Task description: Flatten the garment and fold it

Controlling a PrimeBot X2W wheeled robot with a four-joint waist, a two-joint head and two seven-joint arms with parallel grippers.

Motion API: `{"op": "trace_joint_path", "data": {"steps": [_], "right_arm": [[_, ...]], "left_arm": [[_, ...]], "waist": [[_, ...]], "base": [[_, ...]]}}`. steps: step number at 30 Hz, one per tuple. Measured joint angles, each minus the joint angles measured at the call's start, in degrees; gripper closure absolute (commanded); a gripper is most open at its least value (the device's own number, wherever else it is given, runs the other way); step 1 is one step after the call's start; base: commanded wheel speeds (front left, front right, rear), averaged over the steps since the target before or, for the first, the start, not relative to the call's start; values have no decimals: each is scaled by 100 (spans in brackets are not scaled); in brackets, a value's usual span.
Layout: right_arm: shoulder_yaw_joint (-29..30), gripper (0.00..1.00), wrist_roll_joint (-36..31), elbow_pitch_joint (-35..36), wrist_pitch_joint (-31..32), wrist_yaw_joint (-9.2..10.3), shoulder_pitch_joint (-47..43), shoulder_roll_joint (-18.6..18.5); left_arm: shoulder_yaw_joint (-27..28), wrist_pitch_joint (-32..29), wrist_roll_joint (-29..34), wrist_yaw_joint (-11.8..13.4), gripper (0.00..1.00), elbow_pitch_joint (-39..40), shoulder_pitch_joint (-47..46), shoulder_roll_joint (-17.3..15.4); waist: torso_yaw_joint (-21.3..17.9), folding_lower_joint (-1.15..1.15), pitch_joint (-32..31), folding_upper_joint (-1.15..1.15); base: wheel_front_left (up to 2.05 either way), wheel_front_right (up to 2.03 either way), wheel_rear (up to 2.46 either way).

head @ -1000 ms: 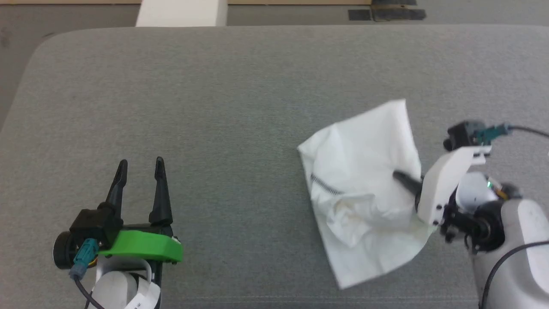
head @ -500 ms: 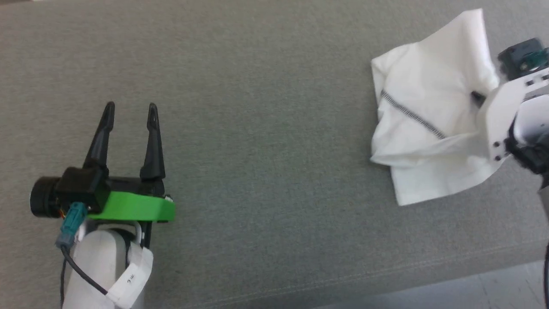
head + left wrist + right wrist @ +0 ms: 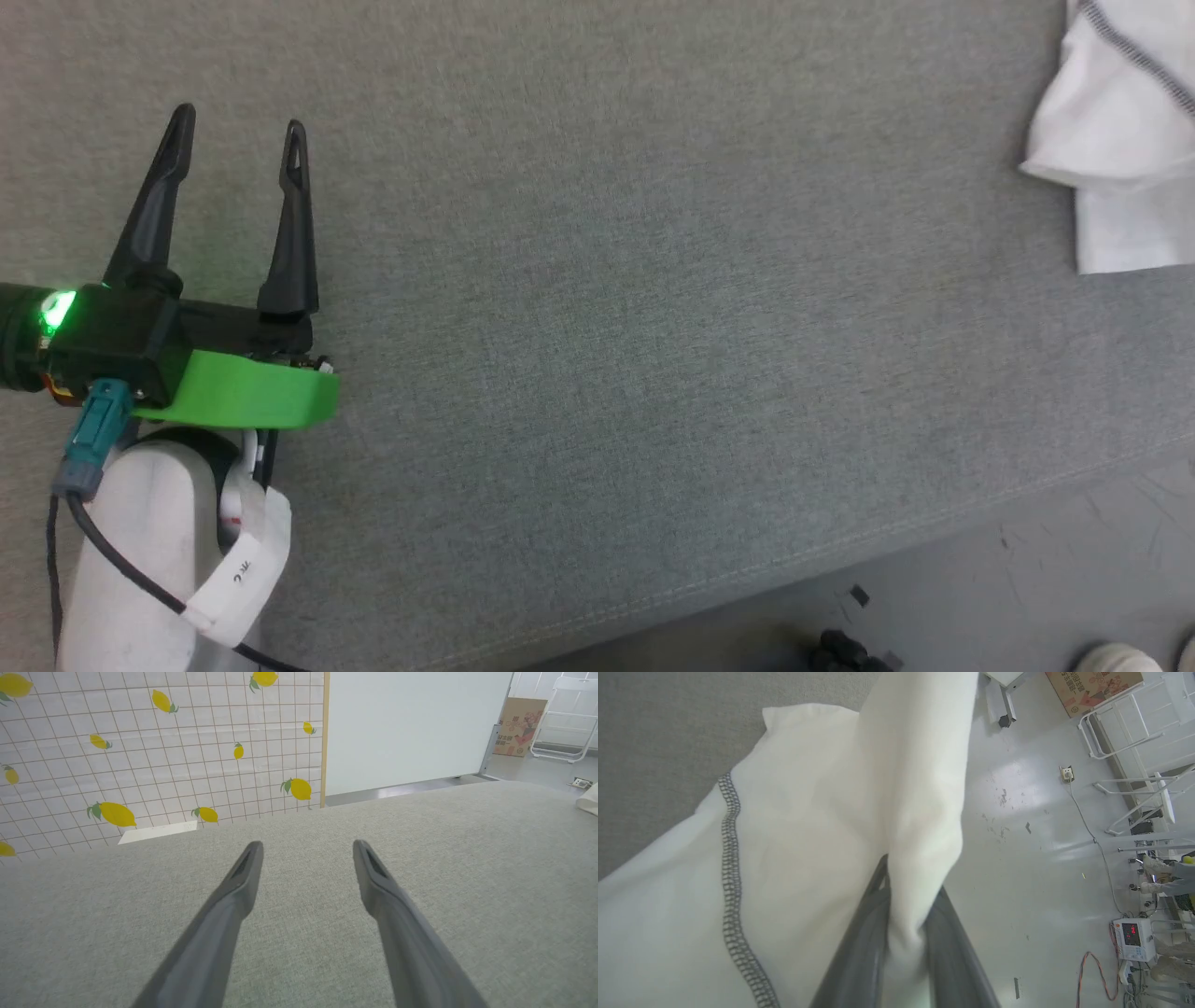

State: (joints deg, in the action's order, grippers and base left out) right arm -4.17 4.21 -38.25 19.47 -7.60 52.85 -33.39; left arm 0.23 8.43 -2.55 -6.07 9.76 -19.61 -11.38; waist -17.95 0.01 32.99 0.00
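Your left gripper (image 3: pixel 238 126) hovers over the grey upholstered surface (image 3: pixel 597 327), jaws spread wide, holding nothing. The white shirt (image 3: pixel 1120 140) lies at the far right, with a fold pinched in your right gripper (image 3: pixel 910 896).

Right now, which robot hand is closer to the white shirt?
Right. The right gripper is clamped on a fold of the garment; the left gripper hangs open over the grey surface, well away on the robot's left.
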Motion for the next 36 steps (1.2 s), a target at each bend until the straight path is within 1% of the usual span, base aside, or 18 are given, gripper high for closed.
{"op": "trace_joint_path", "data": {"steps": [4,5,6,9,13,16,19,24,29,32,36], "right_arm": [[311,100,-347,-292,-328,-1,184,20],[369,77,-463,-333,-434,-1,231,18],[423,0,-573,-372,-517,-1,268,15],[622,0,-864,-495,-667,0,322,19],[855,0,-1132,-553,-924,0,287,-13],[1004,0,-1035,-469,-1312,0,165,12],[1098,0,-676,-280,-1662,0,-86,136],[993,0,-57,367,-2163,0,-695,430],[795,0,559,1330,-2491,0,-1578,789],[711,0,720,1936,-2591,0,-2156,1059],[672,0,755,2635,-2717,0,-2896,1412]], "left_arm": [[-4,-64,3,2,0,118,-9,-23],[-2,-73,3,8,0,131,-9,-26],[-3,-71,2,9,0,124,-9,-26],[-23,-9,-35,19,0,26,-2,2],[-81,207,-108,65,0,-232,30,129],[-103,363,-270,94,0,-480,74,275],[-102,483,-393,116,0,-770,202,412],[-87,586,-643,143,0,-1194,552,539],[-86,604,-797,149,0,-1515,764,651],[-81,605,-910,157,0,-1636,855,699],[-97,613,-960,157,0,-1679,945,755]], "waist": [[-16,0,258,0],[-10,0,301,0],[5,1,325,0],[49,1,307,0],[98,0,131,0],[164,0,-73,0],[256,-1,-338,0],[459,-1,-898,0],[692,-1,-1458,0],[840,-1,-1757,0],[1059,-2,-2105,0]], "base": [[0,0,0],[0,0,0],[0,0,0],[0,0,0],[0,0,0],[0,0,0],[0,0,0],[0,0,0],[0,0,0],[0,0,0],[0,0,0]]}}
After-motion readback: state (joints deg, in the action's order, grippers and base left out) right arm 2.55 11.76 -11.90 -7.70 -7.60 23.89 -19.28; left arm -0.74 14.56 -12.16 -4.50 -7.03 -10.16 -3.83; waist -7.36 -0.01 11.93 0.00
